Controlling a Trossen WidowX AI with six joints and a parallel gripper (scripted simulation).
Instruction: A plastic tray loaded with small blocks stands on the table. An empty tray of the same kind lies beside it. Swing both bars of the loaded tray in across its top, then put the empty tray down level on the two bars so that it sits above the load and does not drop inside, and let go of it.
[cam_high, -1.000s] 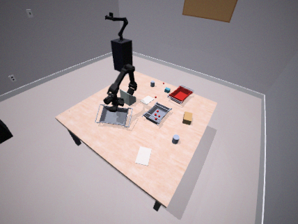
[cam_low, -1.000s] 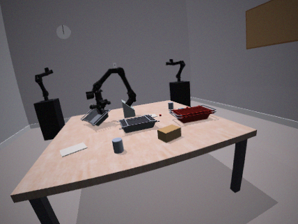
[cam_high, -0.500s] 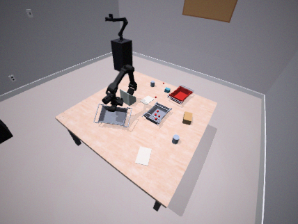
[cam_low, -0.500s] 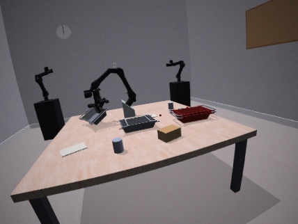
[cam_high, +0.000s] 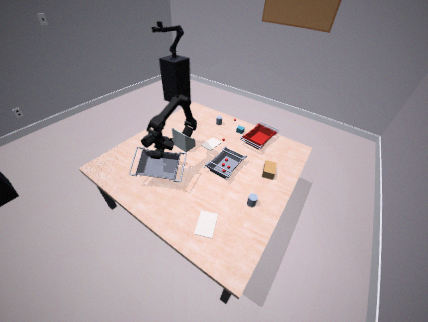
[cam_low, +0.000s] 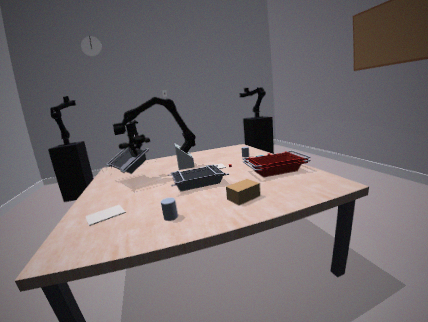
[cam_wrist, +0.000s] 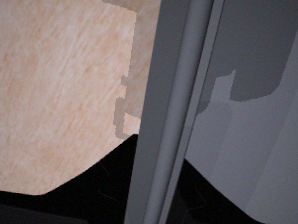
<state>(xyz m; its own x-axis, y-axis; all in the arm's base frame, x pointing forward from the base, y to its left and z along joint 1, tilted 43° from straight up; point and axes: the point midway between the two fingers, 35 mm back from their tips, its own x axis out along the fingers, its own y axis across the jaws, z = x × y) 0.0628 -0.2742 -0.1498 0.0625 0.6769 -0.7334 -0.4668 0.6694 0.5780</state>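
Note:
My gripper (cam_high: 158, 150) (cam_low: 133, 148) is shut on the rim of the empty grey tray (cam_high: 161, 165) (cam_low: 128, 160) (cam_wrist: 200, 90). It holds the tray tilted a little above the left part of the table (cam_high: 165, 210); the tray's shadow lies on the wood below. In the wrist view the tray's rim runs up between the dark fingers. The loaded grey tray (cam_high: 219, 172) (cam_low: 197, 180) stands to the right of it, with small red blocks (cam_high: 226, 162) inside and wire bars lying across its top.
A red wire-barred tray (cam_high: 259, 135) (cam_low: 275, 162) stands at the back right. A tan box (cam_high: 270, 169) (cam_low: 243, 191), a blue-grey cylinder (cam_high: 252, 200) (cam_low: 169, 208), a white sheet (cam_high: 206, 223) (cam_low: 105, 215) and an upright grey panel (cam_high: 183, 139) (cam_low: 183, 157) are on the table.

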